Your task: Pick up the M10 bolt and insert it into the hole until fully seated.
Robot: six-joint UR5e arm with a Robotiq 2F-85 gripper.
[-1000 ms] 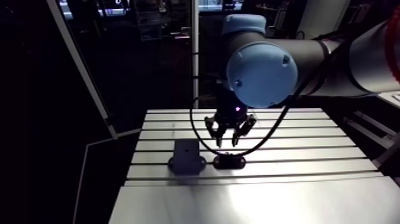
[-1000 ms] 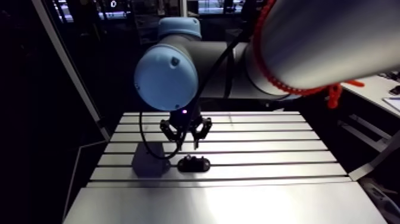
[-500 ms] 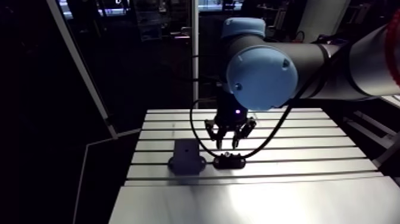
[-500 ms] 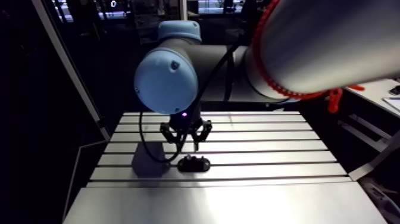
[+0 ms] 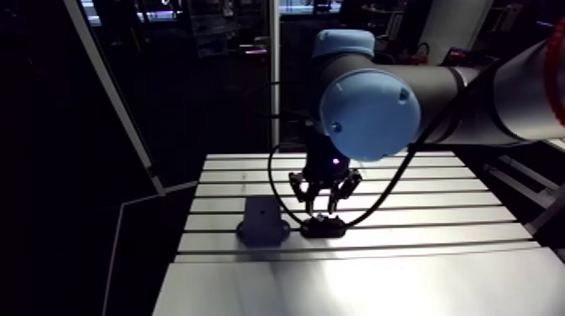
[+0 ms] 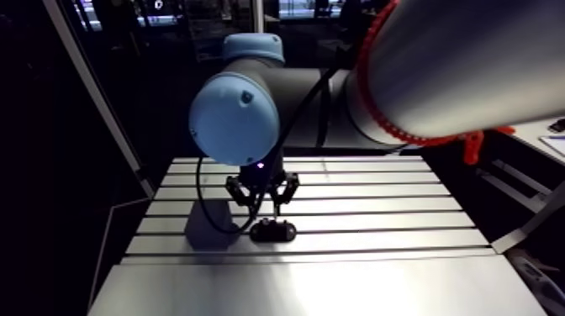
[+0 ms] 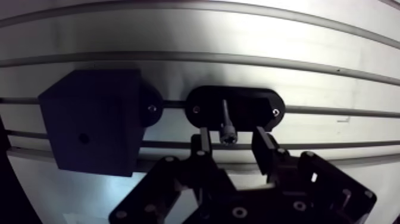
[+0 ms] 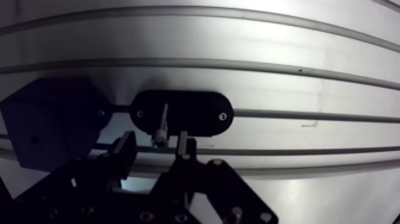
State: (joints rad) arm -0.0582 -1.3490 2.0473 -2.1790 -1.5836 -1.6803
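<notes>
Gripper [image 7: 232,134] is spread, its two fingers either side of the M10 bolt [image 7: 225,119] head, clear of it. The bolt stands upright in the black oval holder [image 7: 253,108] on the slotted table [image 7: 238,36]. The black block [image 7: 89,113] with the hole [image 7: 84,139] sits just beside the holder.

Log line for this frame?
phase: pre-grasp | gripper: open, flanking silver bolt | bolt: standing upright in black oval holder | black block with hole: beside holder, unfilled

The hand [image 7: 232,133] points straight down, its two fingers [image 7: 205,143] spread apart
</notes>
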